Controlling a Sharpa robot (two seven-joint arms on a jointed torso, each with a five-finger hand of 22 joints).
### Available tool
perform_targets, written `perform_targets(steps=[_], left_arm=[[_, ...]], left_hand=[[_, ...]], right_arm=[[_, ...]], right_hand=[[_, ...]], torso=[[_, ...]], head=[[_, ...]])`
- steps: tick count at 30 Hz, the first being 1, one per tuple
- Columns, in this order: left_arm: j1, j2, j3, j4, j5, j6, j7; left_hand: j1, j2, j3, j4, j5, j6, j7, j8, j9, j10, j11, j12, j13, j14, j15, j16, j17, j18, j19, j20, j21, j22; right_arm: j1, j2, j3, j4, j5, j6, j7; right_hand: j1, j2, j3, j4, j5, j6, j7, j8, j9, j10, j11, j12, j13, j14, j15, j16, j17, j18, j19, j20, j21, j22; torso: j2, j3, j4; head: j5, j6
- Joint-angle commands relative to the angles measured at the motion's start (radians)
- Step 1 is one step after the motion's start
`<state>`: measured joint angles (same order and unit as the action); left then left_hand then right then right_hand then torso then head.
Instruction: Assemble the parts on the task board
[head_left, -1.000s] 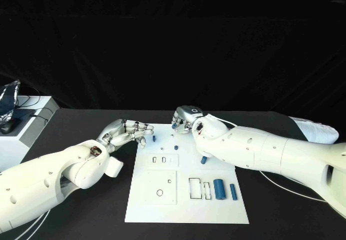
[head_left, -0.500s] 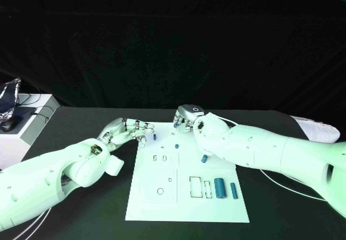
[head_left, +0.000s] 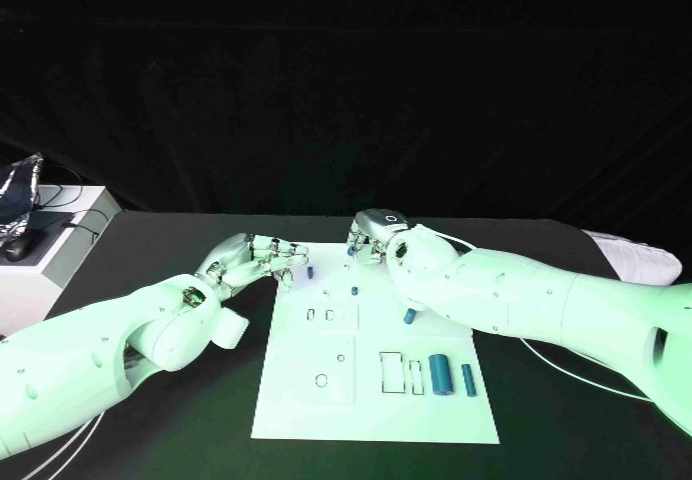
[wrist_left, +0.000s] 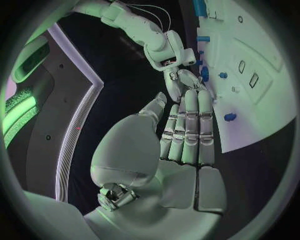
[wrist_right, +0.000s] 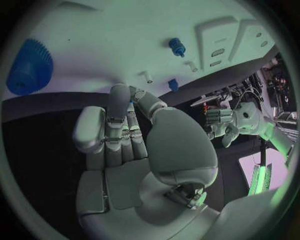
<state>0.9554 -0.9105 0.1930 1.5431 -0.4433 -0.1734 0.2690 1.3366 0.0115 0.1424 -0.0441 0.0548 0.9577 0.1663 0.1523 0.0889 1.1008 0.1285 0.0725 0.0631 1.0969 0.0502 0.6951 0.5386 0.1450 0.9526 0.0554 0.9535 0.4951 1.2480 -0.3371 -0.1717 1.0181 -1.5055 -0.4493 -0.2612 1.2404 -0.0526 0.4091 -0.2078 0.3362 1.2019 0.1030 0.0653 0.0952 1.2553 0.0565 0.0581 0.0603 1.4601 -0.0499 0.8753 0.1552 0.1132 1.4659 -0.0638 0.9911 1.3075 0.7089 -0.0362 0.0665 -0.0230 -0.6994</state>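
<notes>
both hands at the far edge of the board

the flat white rectangular task board (head_left: 368, 400) lies in the lower middle of the head view on the matte black table (head_left: 159, 240). its smooth face carries raised panels with slot cut-outs and small blue plastic parts: a fat cylinder (head_left: 438, 375) and a slimmer one (head_left: 467, 379) at lower right, a short peg (head_left: 353, 291) nearer the top, another peg (head_left: 410, 316) beside my forearm.

my left silver metal hand (head_left: 257, 262) sits just left of the board's top corner, fingers curled together and nothing held. my right hand (head_left: 378, 240) is at the board's top edge, fingers folded close; a small blue peg shows between the fingertips, so it is holding that.
</notes>
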Motion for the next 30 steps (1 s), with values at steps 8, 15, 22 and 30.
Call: perform_targets(steps=[8,15,22,30], left_arm=[[0.0,0.001,0.001,0.0,0.007,0.01,0.01],[0.0,0.001,0.001,0.0,0.009,0.011,0.01],[0.0,0.001,0.001,-0.001,0.013,0.012,0.011],[0.0,0.001,0.001,-0.002,0.015,0.013,0.01]], left_hand=[[0.0,0.004,0.0,-0.007,-0.004,-0.001,0.007,-0.006,-0.002,-0.008,-0.001,-0.003,-0.001,0.002,0.003,-0.002,-0.001,0.021,0.001,0.001,-0.006,0.002],[0.0,0.004,-0.001,-0.007,-0.004,-0.002,0.008,-0.007,-0.002,-0.009,-0.001,-0.004,-0.001,0.001,0.003,-0.003,-0.001,0.021,0.001,0.001,-0.007,0.002],[0.001,0.004,0.0,-0.008,-0.004,-0.005,0.009,-0.008,-0.002,-0.013,0.0,-0.004,-0.001,0.001,0.004,-0.003,-0.002,0.021,0.001,0.001,-0.008,0.003],[0.001,0.004,0.0,-0.008,-0.004,-0.005,0.009,-0.008,-0.002,-0.013,0.0,-0.004,-0.001,0.001,0.004,-0.003,-0.002,0.021,0.001,0.001,-0.008,0.003]], right_arm=[[-0.002,0.005,-0.001,-0.014,0.001,0.006,0.016],[-0.002,0.012,-0.001,-0.031,0.014,-0.014,0.031],[-0.002,0.013,-0.002,-0.037,0.021,-0.017,0.038],[-0.002,0.006,-0.002,-0.03,0.03,-0.028,0.044]], right_hand=[[0.022,0.015,0.006,0.0,0.004,-0.059,0.021,-0.003,0.013,-0.032,0.01,0.002,0.001,-0.01,0.007,-0.022,-0.007,0.024,0.059,0.005,-0.066,0.019],[0.014,-0.05,-0.016,0.022,-0.046,-0.161,0.036,-0.003,-0.03,-0.147,0.041,0.004,-0.001,-0.017,0.026,-0.078,-0.029,0.065,0.043,0.026,-0.288,-0.08],[0.084,-0.065,-0.121,0.057,-0.052,-0.239,0.026,-0.003,-0.028,-0.237,0.055,0.01,-0.001,0.003,0.033,-0.15,-0.045,0.08,0.049,0.035,-0.441,-0.174],[0.093,-0.065,-0.127,0.067,-0.05,-0.225,0.03,-0.004,-0.028,-0.224,0.052,0.011,-0.002,0.007,0.031,-0.159,-0.04,0.08,0.05,0.033,-0.449,-0.185]], torso=[[0.0,-0.0006,-0.0001],[0.001,-0.0007,-0.001],[0.0,-0.001,-0.0005],[0.0,-0.0002,-0.0008]], head=[[0.001,0.001],[0.002,0.001],[0.001,0.001],[0.0,0.002]])
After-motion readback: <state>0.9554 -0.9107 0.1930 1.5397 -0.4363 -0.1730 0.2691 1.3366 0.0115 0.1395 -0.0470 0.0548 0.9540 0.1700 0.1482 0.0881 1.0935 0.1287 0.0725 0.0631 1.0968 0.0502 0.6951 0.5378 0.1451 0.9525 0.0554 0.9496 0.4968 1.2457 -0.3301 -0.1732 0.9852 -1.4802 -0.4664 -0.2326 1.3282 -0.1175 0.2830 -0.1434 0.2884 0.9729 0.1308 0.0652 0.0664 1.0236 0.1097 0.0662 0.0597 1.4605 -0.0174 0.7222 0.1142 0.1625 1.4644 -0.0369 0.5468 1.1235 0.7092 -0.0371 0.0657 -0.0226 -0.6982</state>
